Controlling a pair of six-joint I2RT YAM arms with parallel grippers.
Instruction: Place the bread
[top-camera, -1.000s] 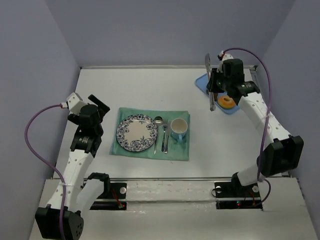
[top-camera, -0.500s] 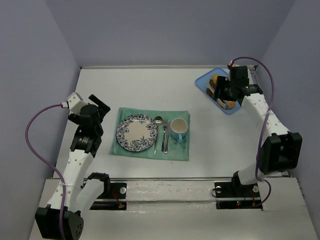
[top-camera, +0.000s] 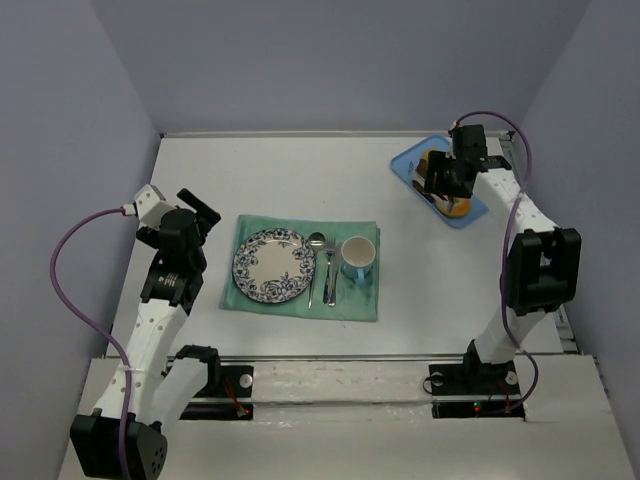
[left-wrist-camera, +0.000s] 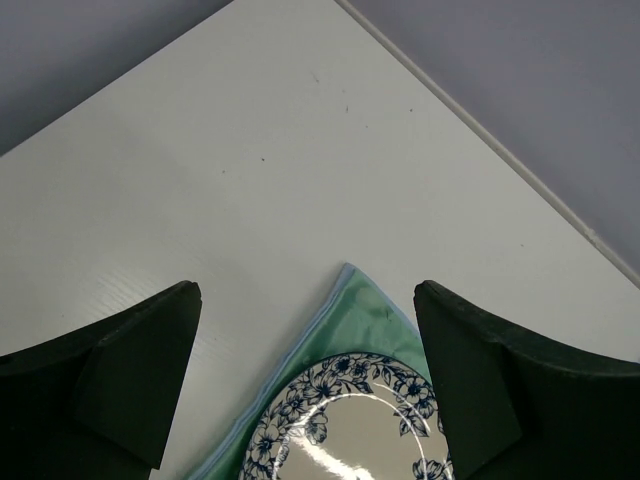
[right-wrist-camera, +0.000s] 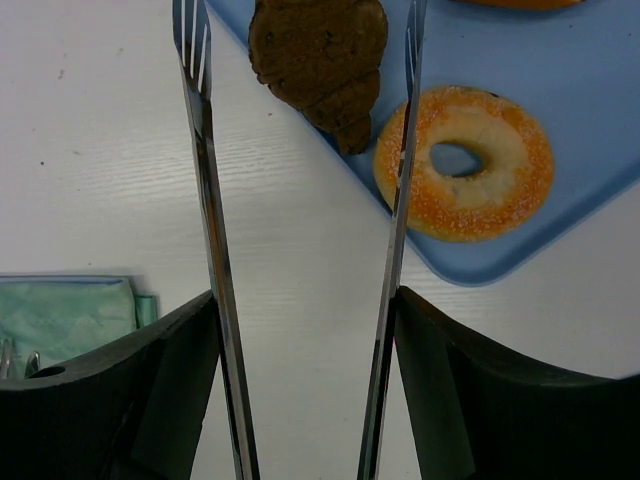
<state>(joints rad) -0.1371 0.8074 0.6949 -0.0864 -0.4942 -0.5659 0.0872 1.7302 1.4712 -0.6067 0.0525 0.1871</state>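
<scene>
My right gripper (right-wrist-camera: 305, 300) holds a pair of metal tongs (right-wrist-camera: 205, 170), whose two arms stand spread apart. Their tips reach over the near edge of a blue tray (right-wrist-camera: 585, 120). On the tray lie a brown croissant-shaped bread (right-wrist-camera: 318, 45), just between the tong tips, and an orange sugared ring bread (right-wrist-camera: 463, 160) to its right. In the top view the right gripper (top-camera: 447, 178) hovers over the tray (top-camera: 408, 166) at the back right. My left gripper (left-wrist-camera: 308, 300) is open and empty above the bare table to the left of the patterned plate (left-wrist-camera: 350, 430).
A green placemat (top-camera: 300, 300) in the table's middle bears the blue-patterned plate (top-camera: 274, 265), a spoon (top-camera: 316, 243), another utensil (top-camera: 331, 275) and a blue cup (top-camera: 358, 257). The tray lies near the back right corner, close to the wall.
The right arm has lowered the tongs from upright to pointing down over the tray's breads. The left arm has not moved.
</scene>
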